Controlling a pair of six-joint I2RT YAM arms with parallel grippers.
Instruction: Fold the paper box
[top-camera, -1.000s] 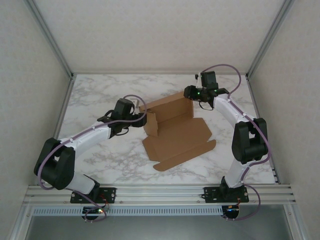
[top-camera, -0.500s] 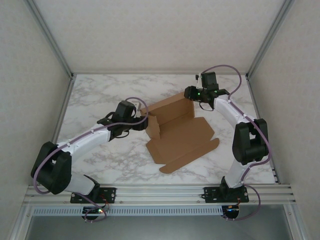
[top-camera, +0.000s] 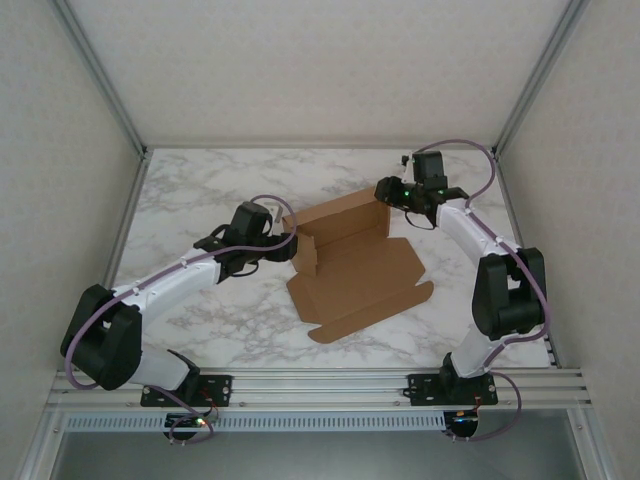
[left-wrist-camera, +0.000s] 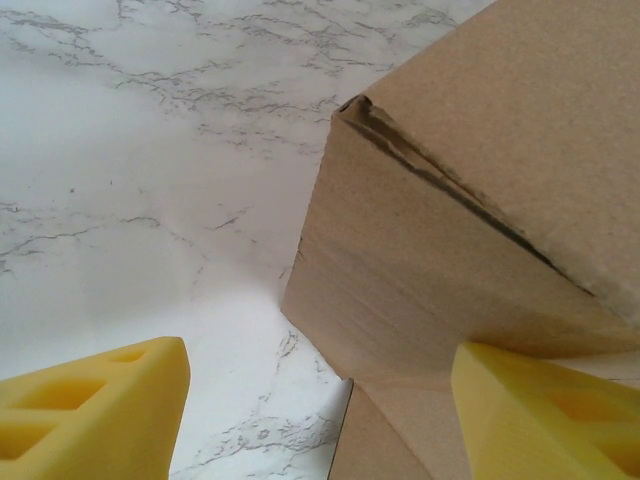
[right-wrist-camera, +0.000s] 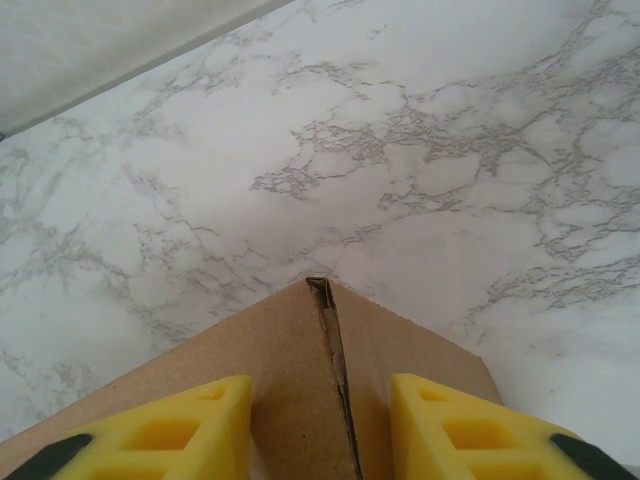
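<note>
Box: a brown cardboard box (top-camera: 350, 268) sits mid-tabletop (top-camera: 200, 190) between the two arms. Its far wall and short left and right walls stand upright, and the rest lies flat toward the near edge.
Hard to make out, top view: both sets of jaws are small and dark against the wrists, so where they meet the cardboard is not readable.
Cut off, left wrist view: the box (left-wrist-camera: 420, 240) runs off the top and right edges. One upright corner with a dark crease shows. The fingers (left-wrist-camera: 90, 410) appear as yellow tips at the bottom corners.
Cut off, right wrist view: the box (right-wrist-camera: 300, 370) runs off the bottom, leaving a pointed corner with a dark seam.
Left arm (top-camera: 170, 275): reaches low from the near-left base, forward and rightward, with its wrist by the box's short left wall.
Left jaws: released and spread wide. One finger is over bare tabletop, apart from the cardboard, and the other overlaps the box, contact unclear.
Right arm (top-camera: 470, 235): rises from the near-right base, elbow bent, forearm angled far and leftward, wrist at the far wall's right end.
Right jaws: partly closed, with one of the fingers (right-wrist-camera: 170, 430) on each side of the corner seam. I cannot tell whether they pinch it.
</note>
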